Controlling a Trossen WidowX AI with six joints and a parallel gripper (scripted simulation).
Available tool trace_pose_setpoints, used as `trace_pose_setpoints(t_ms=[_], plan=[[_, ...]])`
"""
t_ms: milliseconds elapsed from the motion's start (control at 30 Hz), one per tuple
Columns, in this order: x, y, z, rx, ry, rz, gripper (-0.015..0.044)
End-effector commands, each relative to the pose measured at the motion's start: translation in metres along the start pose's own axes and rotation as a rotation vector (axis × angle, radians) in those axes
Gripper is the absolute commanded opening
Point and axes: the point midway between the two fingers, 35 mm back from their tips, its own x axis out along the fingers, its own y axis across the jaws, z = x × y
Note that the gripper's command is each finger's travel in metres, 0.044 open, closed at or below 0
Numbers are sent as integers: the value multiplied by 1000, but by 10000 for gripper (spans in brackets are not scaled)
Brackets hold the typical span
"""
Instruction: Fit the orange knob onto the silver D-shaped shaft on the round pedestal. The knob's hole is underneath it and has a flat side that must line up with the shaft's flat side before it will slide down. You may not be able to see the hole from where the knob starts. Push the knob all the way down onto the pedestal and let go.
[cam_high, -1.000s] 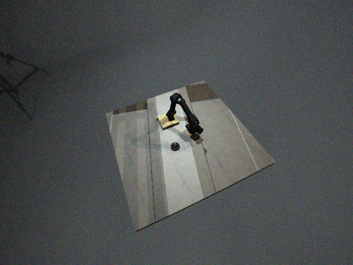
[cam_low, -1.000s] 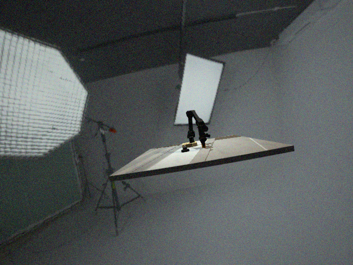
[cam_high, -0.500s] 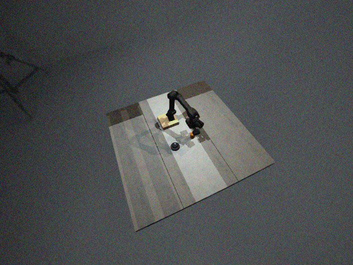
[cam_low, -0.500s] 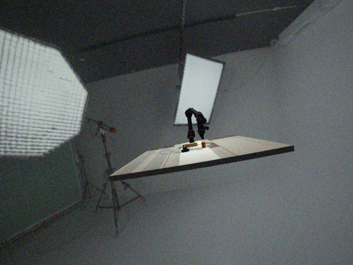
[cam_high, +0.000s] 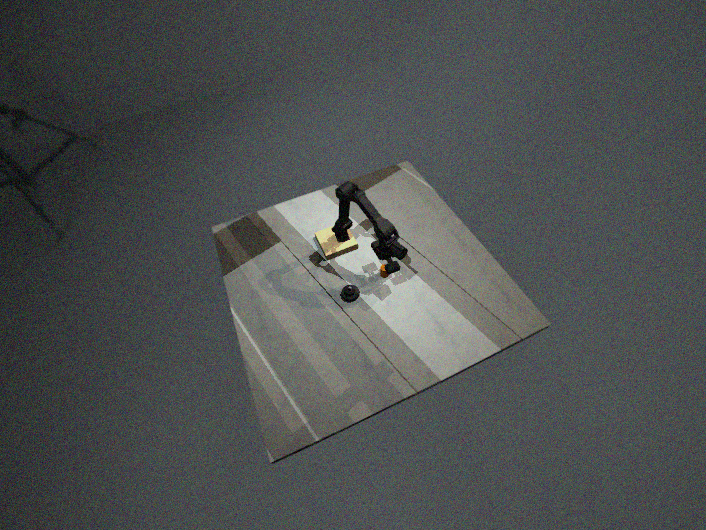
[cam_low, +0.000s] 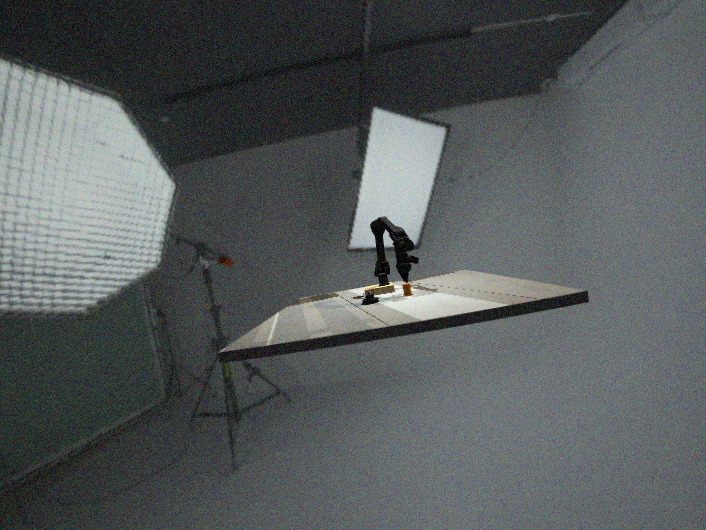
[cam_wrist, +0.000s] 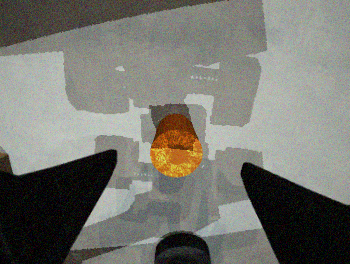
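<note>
"What's nearest the desk's (cam_high: 456, 342) (cam_low: 456, 305) near edge?"
"The round pedestal (cam_high: 350, 294) (cam_low: 369, 299), with the orange knob (cam_high: 383, 271) (cam_low: 407, 289) (cam_wrist: 176, 155) off it, upright on the desk, nearer the right edge."
"And the end effector (cam_high: 390, 266) (cam_low: 406, 281) (cam_wrist: 180, 162)?"
"Wide open above the knob, gripping nothing."
"Farther back?"
"A pale block (cam_high: 327, 249) (cam_low: 387, 289) (cam_wrist: 4, 164) under the arm (cam_high: 367, 209) (cam_low: 380, 245), towards the far edge, then a lit panel (cam_low: 399, 176) beyond the desk."

- Top view: knob (cam_high: 383, 271) (cam_low: 407, 289) (cam_wrist: 176, 155) right of and slightly above pedestal (cam_high: 349, 293) (cam_low: 369, 298), both on the table (cam_high: 433, 336) (cam_low: 473, 305) (cam_wrist: 310, 100).
- Base block (cam_high: 328, 252) (cam_low: 388, 289) above-left of both.
- Exterior view: pedestal left of knob.
</note>
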Motion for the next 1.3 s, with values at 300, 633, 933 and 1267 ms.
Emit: trace_pose_setpoints(t_ms=[300,633,933,1267], plan=[[23,1,0,-4,1,11,440],[39,1,0,-4,1,11,440],[53,2,0,-4,1,11,440],[63,3,0,-4,1,11,387]])
